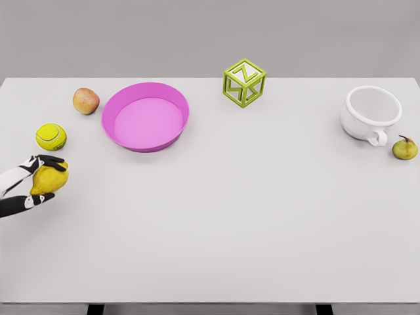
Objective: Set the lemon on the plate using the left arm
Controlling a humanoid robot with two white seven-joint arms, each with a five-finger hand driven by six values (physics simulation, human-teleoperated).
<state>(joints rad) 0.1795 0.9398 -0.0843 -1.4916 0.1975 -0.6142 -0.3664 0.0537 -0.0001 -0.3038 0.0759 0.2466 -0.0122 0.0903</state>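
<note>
My left hand (36, 180) comes in at the left edge of the table (230, 223), and its dark fingers (51, 159) are curled over the top of the lemon (49, 178) while a lower finger reaches under it, so I judge the fruit is gripped between them. Whether the lemon is already clear of the surface or only just resting on it I cannot tell from this view (no shadow gap is plain enough to settle it).

So the grasp looks made, and the carry is what remains: the lemon has to travel up and to the right, away from me, to the pink plate (145, 117), which sits well apart from my hand toward the far side. After that comes the lowering and the release inside its rim.

The lemon's long axis runs roughly left to right across the picture, tilted slightly, with its blunter end toward the right and its near end showing in the open gap between my fingers.

Just beyond my hand lies a tennis ball (51, 136), near but not touching the lemon, and farther on an apple (86, 101) sits beside the plate's left rim. Both lie close to my likely path.
</note>
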